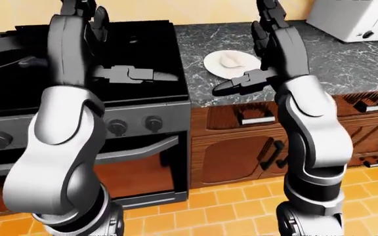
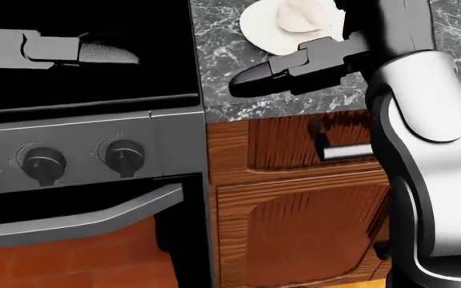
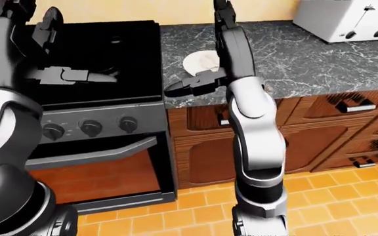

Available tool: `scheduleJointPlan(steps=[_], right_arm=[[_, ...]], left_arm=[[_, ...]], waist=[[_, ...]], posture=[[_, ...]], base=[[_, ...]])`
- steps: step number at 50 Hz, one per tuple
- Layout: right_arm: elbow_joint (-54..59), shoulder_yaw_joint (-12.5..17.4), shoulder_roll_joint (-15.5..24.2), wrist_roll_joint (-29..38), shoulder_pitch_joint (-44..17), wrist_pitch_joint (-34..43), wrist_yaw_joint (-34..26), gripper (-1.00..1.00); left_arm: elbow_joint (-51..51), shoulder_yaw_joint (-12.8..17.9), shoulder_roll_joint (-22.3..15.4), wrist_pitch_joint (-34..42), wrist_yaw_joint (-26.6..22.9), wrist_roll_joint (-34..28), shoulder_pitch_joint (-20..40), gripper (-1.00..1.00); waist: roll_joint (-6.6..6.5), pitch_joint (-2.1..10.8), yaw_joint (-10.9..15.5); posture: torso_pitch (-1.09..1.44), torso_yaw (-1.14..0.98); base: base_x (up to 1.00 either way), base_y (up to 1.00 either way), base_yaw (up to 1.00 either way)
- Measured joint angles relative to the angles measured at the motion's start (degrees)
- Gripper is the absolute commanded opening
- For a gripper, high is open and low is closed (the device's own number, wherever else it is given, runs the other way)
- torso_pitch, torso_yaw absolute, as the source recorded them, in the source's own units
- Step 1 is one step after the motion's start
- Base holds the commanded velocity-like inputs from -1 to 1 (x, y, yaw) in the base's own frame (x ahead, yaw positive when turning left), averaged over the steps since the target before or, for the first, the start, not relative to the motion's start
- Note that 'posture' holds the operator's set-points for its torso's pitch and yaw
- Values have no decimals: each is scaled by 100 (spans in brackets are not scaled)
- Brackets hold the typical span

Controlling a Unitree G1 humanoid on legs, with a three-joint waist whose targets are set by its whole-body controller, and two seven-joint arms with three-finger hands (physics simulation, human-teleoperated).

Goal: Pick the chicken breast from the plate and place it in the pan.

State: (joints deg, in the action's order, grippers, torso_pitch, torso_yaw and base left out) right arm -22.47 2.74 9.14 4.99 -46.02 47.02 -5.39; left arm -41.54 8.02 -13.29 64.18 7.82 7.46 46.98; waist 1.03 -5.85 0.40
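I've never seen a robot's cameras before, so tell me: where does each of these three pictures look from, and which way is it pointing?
Head view: from the head, tilted steeply down at the stove front, counter edge and cabinet; both hands and the right arm show.
Left-eye view: from the head, looking ahead over raised arms at stove, counter and toaster; left arm fills the left.
Right-eye view: the same, shifted slightly sideways.
All share the plate with the chicken breast, with the right hand just below it.

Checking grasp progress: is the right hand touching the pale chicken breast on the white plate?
Apart. In the left-eye view the right hand hangs below the chicken breast, plate rim between.
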Motion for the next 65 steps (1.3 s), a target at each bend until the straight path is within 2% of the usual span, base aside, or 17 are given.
scheduleJointPlan(steps=[1, 9, 16, 18, 21, 24, 27, 28, 33, 37, 44, 50, 54, 56, 58, 60, 65], right_arm=[[1, 26, 17, -4, -17, 30, 4, 100], [-247, 152, 60, 55, -103, -126, 113, 100], [-87, 114, 31, -55, -10, -138, 120, 100], [-29, 56, 21, -69, 52, -104, 102, 100], [-107, 43, 24, -89, -4, -122, 82, 100], [-232, 79, 40, -69, -154, -214, 114, 100], [-245, 102, 59, -43, -172, -276, 141, 100], [-205, 113, 73, -37, -111, -265, 142, 100], [68, 192, 63, 7, 51, 36, 166, 100], [-86, 151, 60, -34, -65, 18, 159, 100], [-258, 52, 26, -106, -107, -189, 89, 100], [-107, 52, 42, -47, 6, -138, 94, 100], [-133, 28, 27, -18, 10, -156, 39, 100], [-224, 28, 13, -3, 13, -221, 30, 100], [-211, 19, 0, 13, -12, -221, 25, 100], [-238, 96, 29, 25, -72, -221, 42, 100], [-155, 166, 18, 52, 3, -207, 103, 100]], left_arm=[[-2, -11, 3, 10, -6, 6, 28, 100], [-160, -101, 21, -91, -65, 57, 85, 100], [-75, -82, 29, -132, -82, 7, -12, 100], [-37, -70, 26, -78, -80, -13, -83, 100], [-107, -46, 19, -100, -70, -51, -11, 100], [-221, -29, 0, -231, -74, -74, 86, 100], [-201, -41, 12, -311, -89, -79, 114, 100], [-169, -67, 56, -292, -95, -72, 54, 100], [38, -200, 99, -23, -154, 17, -40, 100], [-61, -105, 64, -75, -128, -17, 40, 100], [-143, -49, 38, -172, -87, -72, 33, 100], [-75, -81, 57, -109, -96, -64, -25, 100], [-106, -70, 43, -94, -103, -68, -1, 100], [-184, -66, 43, -138, -102, -76, -7, 100], [-192, -68, 45, -145, -99, -85, -4, 100], [-216, -108, 66, -177, -110, -79, 65, 100], [-108, -169, 91, -175, -156, -42, -14, 100]], waist=[[114, 24, -12], [-117, 292, -62], [-116, 227, -19], [-272, 79, -17], [-425, 232, -32], [-236, 378, 58], [81, 310, 23], [91, 230, 29], [40, -77, -40], [-256, 68, -74], [-22, 289, -30], [-51, 249, -21], [-45, -52, 39], [67, -96, 85], [187, -1, 123], [100, 226, 56], [-100, 177, -21]], posture=[[0, 0], [0, 0], [0, 0], [0, 0], [0, 0], [0, 0], [0, 0], [0, 0], [0, 0], [0, 0], [0, 0], [0, 0], [0, 0], [0, 0], [0, 0], [0, 0], [0, 0]], base=[[0, 0, 0], [0, 0, 0], [12, -8, 0], [67, -41, 0], [64, -33, 0], [17, 0, 0], [0, 0, 0], [0, 0, 0], [0, 0, 0], [0, 0, 0], [0, 0, 0], [12, 0, 0], [93, 0, 0], [100, 0, 0], [41, 0, 0], [0, 0, 0], [0, 0, 0]])
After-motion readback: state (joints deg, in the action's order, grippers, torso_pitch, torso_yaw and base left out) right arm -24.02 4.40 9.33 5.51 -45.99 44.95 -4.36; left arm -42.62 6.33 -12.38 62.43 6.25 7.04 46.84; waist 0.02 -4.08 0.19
